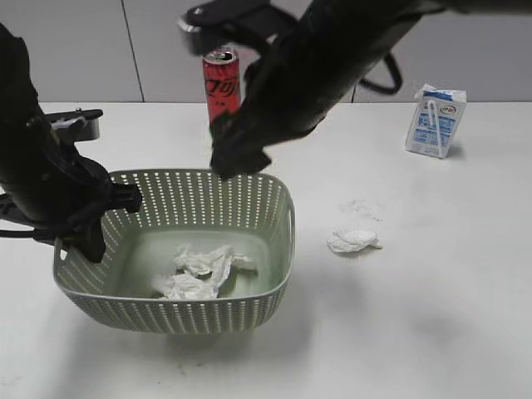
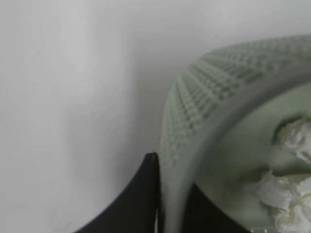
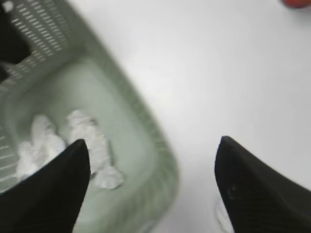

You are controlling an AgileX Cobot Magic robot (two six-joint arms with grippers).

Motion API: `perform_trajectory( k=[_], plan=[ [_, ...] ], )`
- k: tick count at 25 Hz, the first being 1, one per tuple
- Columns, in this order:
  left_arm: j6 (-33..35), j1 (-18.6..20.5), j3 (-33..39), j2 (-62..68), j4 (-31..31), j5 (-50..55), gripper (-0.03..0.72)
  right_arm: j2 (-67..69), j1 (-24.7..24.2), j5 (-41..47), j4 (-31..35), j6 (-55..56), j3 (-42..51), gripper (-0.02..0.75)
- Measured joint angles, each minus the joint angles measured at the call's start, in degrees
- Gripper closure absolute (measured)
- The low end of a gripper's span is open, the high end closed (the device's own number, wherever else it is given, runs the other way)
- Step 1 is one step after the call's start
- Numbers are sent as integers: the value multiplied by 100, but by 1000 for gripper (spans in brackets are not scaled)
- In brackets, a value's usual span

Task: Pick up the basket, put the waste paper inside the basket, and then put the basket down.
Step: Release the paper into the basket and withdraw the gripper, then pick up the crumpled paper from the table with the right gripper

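- Exterior view: the basket (image 1: 179, 312) is nearest, resting on the white table (image 1: 432, 316), with two wads of waste paper (image 1: 202, 273) inside; a third wad (image 1: 352, 240) lies on the table to its right. The left gripper (image 1: 93, 243) is clamped on the basket's left rim. A red can (image 1: 221, 79) and a drink carton (image 1: 435, 120) stand behind.
- Left wrist view: black fingers (image 2: 141, 194) pinch the slotted wall.
- Right wrist view: the right gripper (image 3: 153, 150) is spread wide and empty over the basket's edge.

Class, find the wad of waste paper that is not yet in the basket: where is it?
In the exterior view it lies on the white table, just right of the basket, toward the drink carton: waste paper.
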Motion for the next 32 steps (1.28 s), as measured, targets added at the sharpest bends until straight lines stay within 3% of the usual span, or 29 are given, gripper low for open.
perform_trajectory(
  k=[4,9,18,21,25,27,30,32],
  plan=[
    [0,0,0,0,29,48,683,-104,-799,704,-493,1064,-569,147],
    [0,0,0,0,41,42,683,156,-1672,1456,-653,1815,-225,148],
    [0,0,0,0,42,36,683,1843,-1741,1015,-644,2021,165,148],
    [0,0,0,0,42,36,683,2057,-1741,851,-702,2036,165,181],
    [0,0,0,0,47,36,683,2063,-1741,558,-799,2043,160,288],
    [0,0,0,0,47,36,683,2067,-1741,474,-828,2043,159,388],
    [0,0,0,0,47,36,683,2067,-1741,421,-857,2032,159,626],
    [0,0,0,0,47,36,683,2042,-1741,408,-863,2025,165,702]
  ],
)
